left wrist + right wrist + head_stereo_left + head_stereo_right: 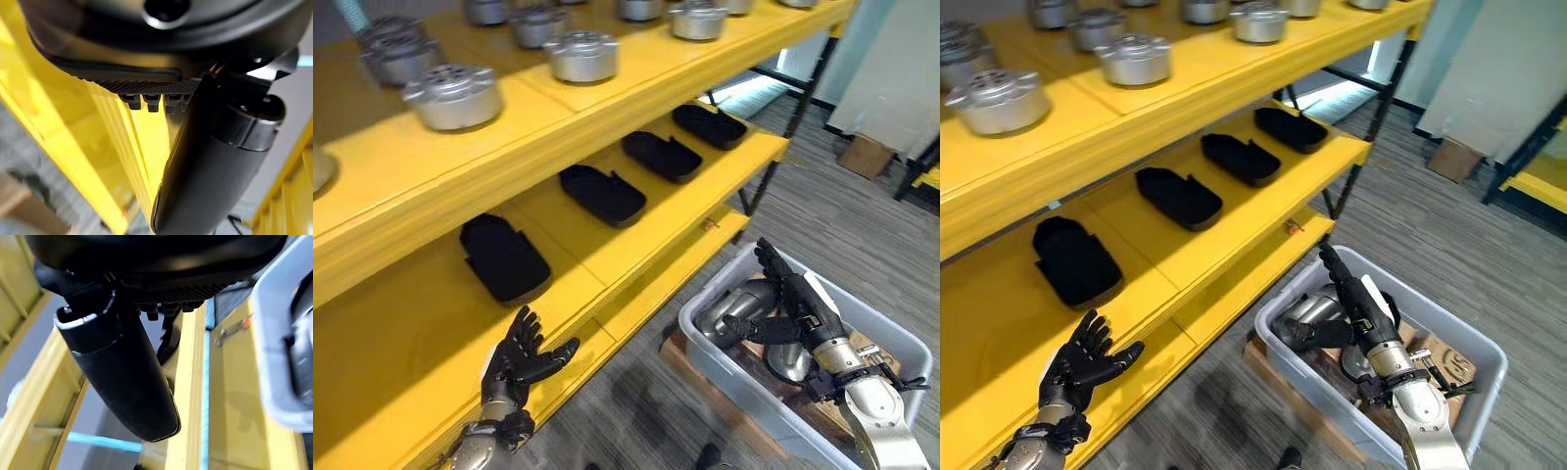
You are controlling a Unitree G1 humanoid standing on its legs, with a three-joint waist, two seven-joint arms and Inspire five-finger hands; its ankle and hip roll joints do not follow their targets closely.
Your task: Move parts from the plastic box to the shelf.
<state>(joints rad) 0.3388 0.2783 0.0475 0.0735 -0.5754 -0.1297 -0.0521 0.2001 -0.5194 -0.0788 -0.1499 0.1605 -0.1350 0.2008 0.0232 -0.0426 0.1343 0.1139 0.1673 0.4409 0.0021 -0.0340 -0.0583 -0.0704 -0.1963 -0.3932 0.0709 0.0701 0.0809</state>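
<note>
While the silver metal parts (749,304) are lying in the grey plastic box (1469,338) on the floor beside the shelf (636,235), I am judging them as heavy, rigid castings: smooth and rounded, likely slick under the fingers, and not fragile. I would be taking hold across the domed body or under a rim, with fingers wrapping well round, since a light pinch could slip. They are looking bright and polished, curved like housings, piled together with darker pieces I cannot make out.

My right hand (790,299) is reaching into the box over the parts, fingers straight and thumb spread, gripping nothing. My left hand (521,357) is hovering at the front edge of the lower yellow board, fingers spread and empty.

Outward from there, four black formed trays (601,193) are sitting in a row on the middle board. Round silver parts (456,95) are already standing along the top board. A cardboard box (865,155) is sitting on the grey carpet further off.
</note>
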